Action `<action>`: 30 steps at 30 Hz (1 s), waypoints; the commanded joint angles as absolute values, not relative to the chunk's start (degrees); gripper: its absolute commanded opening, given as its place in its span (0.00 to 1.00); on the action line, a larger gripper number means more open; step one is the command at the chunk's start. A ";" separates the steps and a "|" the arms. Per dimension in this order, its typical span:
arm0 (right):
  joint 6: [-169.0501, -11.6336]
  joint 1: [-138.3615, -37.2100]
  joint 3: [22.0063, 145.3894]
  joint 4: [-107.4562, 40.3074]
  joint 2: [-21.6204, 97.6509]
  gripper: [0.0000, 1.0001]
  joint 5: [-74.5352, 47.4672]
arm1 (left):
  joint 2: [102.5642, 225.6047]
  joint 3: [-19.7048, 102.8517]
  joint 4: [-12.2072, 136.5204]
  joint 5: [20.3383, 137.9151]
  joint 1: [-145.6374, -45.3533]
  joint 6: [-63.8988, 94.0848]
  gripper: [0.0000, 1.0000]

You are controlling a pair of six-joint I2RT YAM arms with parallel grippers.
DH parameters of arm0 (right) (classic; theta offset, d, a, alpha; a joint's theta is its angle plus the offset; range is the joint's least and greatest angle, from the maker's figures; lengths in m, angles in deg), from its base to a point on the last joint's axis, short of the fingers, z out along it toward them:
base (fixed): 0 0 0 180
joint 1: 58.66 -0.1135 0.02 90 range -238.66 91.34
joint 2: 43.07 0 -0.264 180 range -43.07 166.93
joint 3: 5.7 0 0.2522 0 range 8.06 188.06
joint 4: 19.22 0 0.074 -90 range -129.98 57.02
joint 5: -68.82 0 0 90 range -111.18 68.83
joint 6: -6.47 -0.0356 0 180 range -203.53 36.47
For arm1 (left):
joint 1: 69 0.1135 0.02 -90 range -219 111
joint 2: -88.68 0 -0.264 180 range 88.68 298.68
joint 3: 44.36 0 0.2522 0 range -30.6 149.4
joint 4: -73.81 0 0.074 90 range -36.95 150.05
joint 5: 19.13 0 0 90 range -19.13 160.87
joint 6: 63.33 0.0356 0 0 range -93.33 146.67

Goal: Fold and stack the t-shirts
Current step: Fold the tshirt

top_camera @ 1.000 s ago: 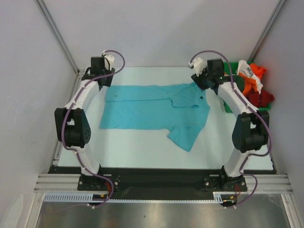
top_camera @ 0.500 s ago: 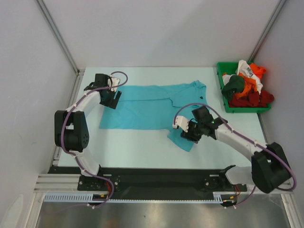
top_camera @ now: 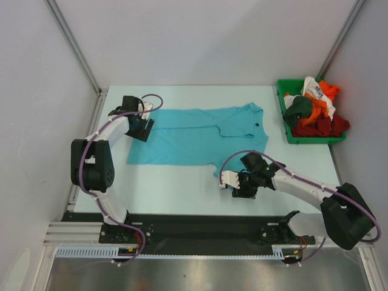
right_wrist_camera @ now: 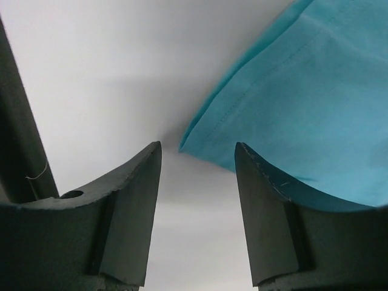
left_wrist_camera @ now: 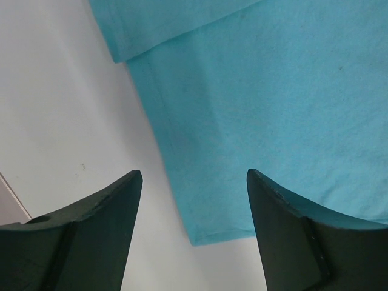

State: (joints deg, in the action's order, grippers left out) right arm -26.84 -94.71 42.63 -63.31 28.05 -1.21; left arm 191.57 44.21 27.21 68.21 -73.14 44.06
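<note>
Shirts are heaped in the green bin at the far right corner of the table: a white one on top, with an orange one, a dark green one and a red one packed around it and spilling over the right rim. Dark print is seen on the white cloth, but it is too small to be read. The turquoise shirt is spread flat across the middle of the table, its collar toward the bin. In the overhead view the left gripper is placed over the shirt's left edge and the right gripper at the near sleeve, though the gaps between the fingers cannot be made out there. That is supplied by the wrist views: the left gripper is shown with its jaws wide apart and nothing clamped, a corner of the turquoise cloth lying below between them. The right gripper is likewise spread, with the stitched sleeve corner pointing into the gap, under one finger but not pinched.
</note>
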 commanded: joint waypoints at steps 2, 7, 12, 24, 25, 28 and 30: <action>-24.64 -94.96 44.01 -60.32 32.07 0.57 -1.05 | 191.42 46.22 26.04 67.79 -72.86 42.58 0.75; -24.11 -94.96 45.41 -61.27 34.71 0.36 0.01 | 189.32 44.55 23.76 68.67 -70.93 41.71 0.75; -24.47 -95.04 46.38 -64.18 33.59 0.00 -1.13 | 186.94 43.23 18.84 74.02 -65.41 37.93 0.75; -26.40 -94.96 44.71 -66.38 28.39 0.00 -2.98 | 190.28 43.32 12.95 81.76 -60.30 36.60 0.52; -26.31 -95.04 44.71 -66.20 28.39 0.00 -3.16 | 190.63 43.32 12.25 81.85 -60.21 36.87 0.51; -25.78 -95.05 44.89 -65.94 28.57 0.00 -3.77 | 191.86 43.32 11.54 81.15 -59.59 37.39 0.50; -25.78 -94.96 44.80 -65.76 28.48 0.00 -4.12 | 192.65 43.32 11.97 80.54 -58.98 37.31 0.50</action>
State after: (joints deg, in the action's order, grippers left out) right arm -25.84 -94.71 44.82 -65.56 29.10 -3.09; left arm 191.90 42.85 12.83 79.90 -60.09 37.22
